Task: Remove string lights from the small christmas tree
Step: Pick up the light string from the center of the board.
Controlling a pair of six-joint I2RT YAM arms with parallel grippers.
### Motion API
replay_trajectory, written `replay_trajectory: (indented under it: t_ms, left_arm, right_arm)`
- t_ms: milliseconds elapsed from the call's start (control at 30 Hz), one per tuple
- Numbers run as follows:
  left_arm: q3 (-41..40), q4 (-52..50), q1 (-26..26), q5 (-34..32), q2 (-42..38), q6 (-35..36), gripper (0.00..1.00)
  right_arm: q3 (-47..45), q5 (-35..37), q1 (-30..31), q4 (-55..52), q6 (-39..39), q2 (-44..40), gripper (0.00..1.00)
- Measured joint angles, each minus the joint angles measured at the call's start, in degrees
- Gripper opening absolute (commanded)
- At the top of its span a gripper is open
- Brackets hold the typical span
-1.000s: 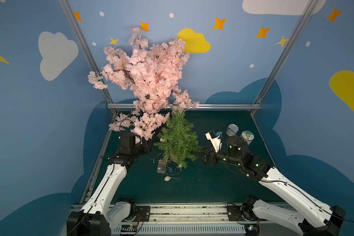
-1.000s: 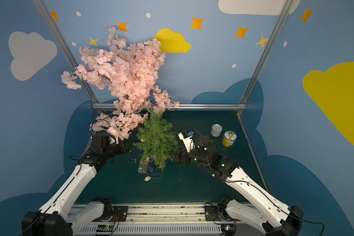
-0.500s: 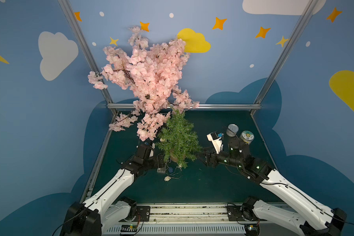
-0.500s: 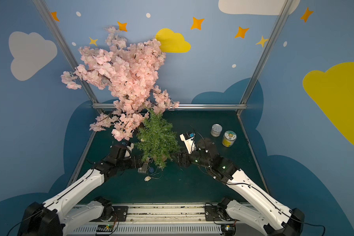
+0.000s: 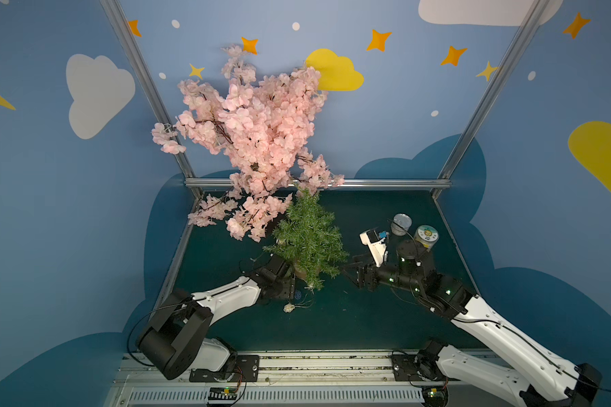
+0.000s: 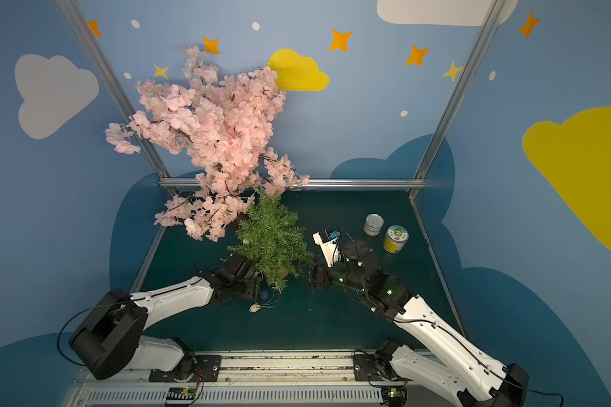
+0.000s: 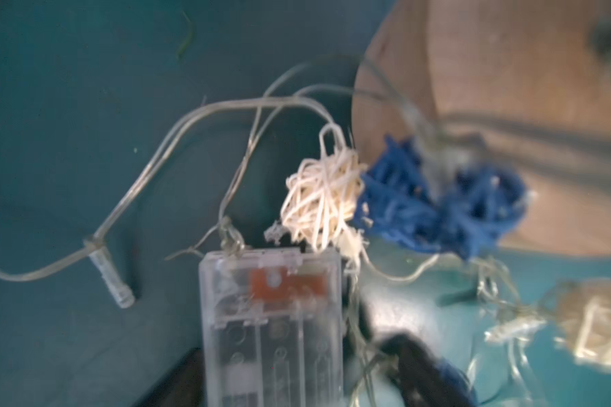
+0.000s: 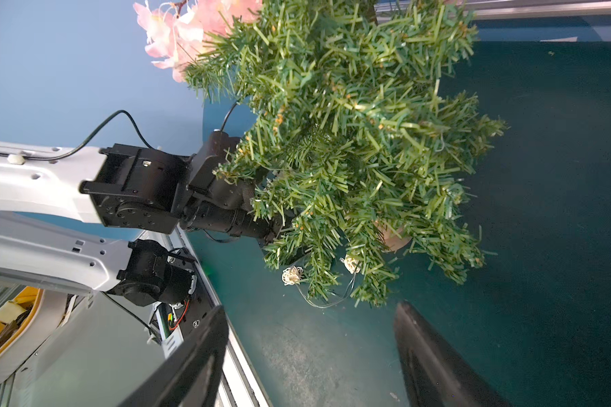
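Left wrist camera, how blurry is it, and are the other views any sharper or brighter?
Left wrist view: the cream ball and battery box are fairly readable, the blue ornaments and pot smeared and soft. Right wrist view: bright, the small christmas tree crisp, only the dark fingers at the frame edge slightly soft. Both top views: dim but sharp.

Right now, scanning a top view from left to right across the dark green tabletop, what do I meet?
White-shelled left arm → small green needle-leaved christmas tree in its tan pot → black right gripper, open → silver metal tin → yellow round jar.
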Motion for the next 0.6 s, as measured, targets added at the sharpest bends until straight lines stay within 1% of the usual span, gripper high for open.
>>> replay_trajectory:
  t_ms: [33, 100, 133, 167, 267, 400, 467, 567, 600]
  left_arm:
    - [0.5, 0.0, -1.3, -0.9, 0.7, -0.8, 0.52]
    - [1.8, -0.2, -4.5, -2.5, 2.3, -2.1, 0.48]
    - [2.7, -0.5, -6.2, -3.0, 3.2, -2.9, 0.42]
    - [3.7, -0.9, -8.2, -3.4, 4.2, -3.9, 0.39]
    - [6.4, -1.8, -13.2, -3.8, 6.6, -6.0, 0.34]
    - [10.1, -2.4, -19.3, -3.2, 9.8, -8.9, 0.32]
    - [13.1, -3.0, -21.8, -2.8, 12.2, -10.1, 0.31]
    - [18.6, -3.0, -24.4, -2.2, 16.4, -11.3, 0.31]
    - [20.1, -2.6, -24.9, -1.9, 17.6, -11.6, 0.33]
  right_arm:
    - [-0.1, 0.1, 0.0, 0.0, 0.0, -0.3, 0.75]
    - [-0.4, 0.5, 0.0, 0.0, 0.0, -0.8, 0.75]
    - [-0.6, 0.7, 0.0, -0.1, 0.0, -1.1, 0.75]
    - [-0.8, 0.9, 0.0, -0.1, -0.1, -1.5, 0.75]
    - [-0.9, 1.3, 0.0, -0.5, -0.3, -2.3, 0.75]
    - [-1.0, 2.4, -0.1, -1.3, -0.6, -3.7, 0.76]
    - [-1.2, 2.8, -0.5, -1.8, -0.7, -4.5, 0.76]
    - [-1.3, 2.9, -1.5, -2.9, -0.9, -5.5, 0.76]
    - [-1.3, 3.0, -1.9, -3.1, -1.0, -5.7, 0.76]
